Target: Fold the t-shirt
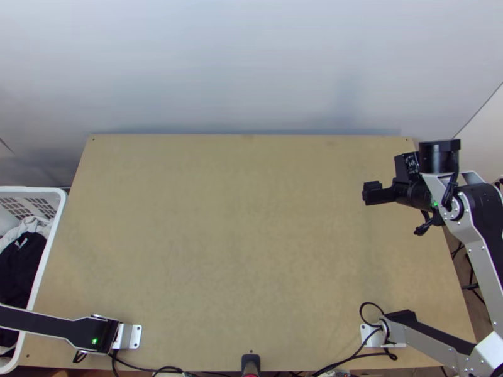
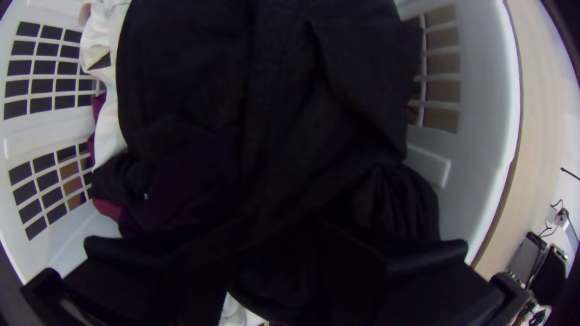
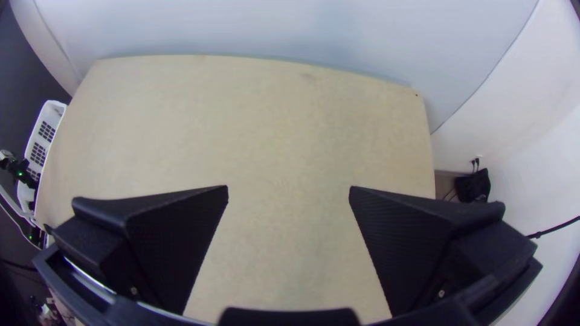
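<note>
My right gripper (image 1: 373, 193) is held over the table's right part in the top view. In the right wrist view the right gripper (image 3: 289, 192) stands open, with bare table seen between its fingers. A pile of clothes, mostly black cloth (image 1: 20, 264), lies bunched in the white basket at the left. Over that black cloth (image 2: 266, 102), in the left wrist view, my left gripper (image 2: 277, 235) is open, its dark fingers hard to tell from the fabric. Which garment is the t-shirt, I cannot tell.
The light wooden table (image 1: 239, 226) stretches between the arm bases, with a pale wall behind it. The white basket (image 1: 51, 242) stands against its left edge. Black cables (image 1: 352, 355) run along the near edge.
</note>
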`<state>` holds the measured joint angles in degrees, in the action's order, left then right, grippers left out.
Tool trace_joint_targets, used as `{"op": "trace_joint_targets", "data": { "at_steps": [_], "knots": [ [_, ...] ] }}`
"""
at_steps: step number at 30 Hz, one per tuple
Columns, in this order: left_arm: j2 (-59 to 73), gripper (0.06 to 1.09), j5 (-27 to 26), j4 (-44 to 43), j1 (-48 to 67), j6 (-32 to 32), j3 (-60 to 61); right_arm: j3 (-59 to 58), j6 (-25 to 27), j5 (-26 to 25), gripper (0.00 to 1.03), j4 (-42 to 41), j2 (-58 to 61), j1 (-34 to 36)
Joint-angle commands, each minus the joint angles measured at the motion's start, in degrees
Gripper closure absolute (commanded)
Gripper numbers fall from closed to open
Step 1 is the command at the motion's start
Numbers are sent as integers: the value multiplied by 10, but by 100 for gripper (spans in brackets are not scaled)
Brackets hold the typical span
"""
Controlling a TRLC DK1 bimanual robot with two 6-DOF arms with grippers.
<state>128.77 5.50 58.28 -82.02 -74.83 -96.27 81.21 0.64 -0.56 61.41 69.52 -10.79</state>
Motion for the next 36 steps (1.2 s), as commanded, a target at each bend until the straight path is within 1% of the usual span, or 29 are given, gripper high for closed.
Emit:
{"op": "trace_joint_targets", "data": {
  "at_steps": [1,5,7,12,13,14,18,19,22,26,32,36],
  "knots": [
    [11,70,2,-28,-2,0,1,2,1,-1,10,1,0,2],
    [16,89,0,-35,-4,1,1,2,1,-1,10,1,0,2],
    [14,104,-7,-47,-5,5,1,2,1,-1,10,2,-1,2],
    [15,105,-12,-45,-6,17,-4,2,1,-2,10,4,-1,2],
    [11,105,-22,-18,-5,29,-18,3,1,-2,10,5,-1,2],
    [7,105,-45,29,-4,43,-43,5,1,-1,10,7,-1,2],
    [-18,105,-168,250,4,106,-200,6,1,-2,10,11,-2,2],
    [-43,105,-175,254,10,122,-211,6,1,-1,10,12,-2,2],
    [-142,105,-200,250,28,122,-190,5,1,-1,10,13,-3,2],
    [-240,105,-258,245,51,125,-153,-1,1,-1,10,13,-9,3],
    [-362,105,-384,239,111,144,-63,-41,1,-1,10,13,-41,16],
    [-418,105,-452,246,190,205,-33,-75,1,-1,10,13,-71,30]
  ]
}}
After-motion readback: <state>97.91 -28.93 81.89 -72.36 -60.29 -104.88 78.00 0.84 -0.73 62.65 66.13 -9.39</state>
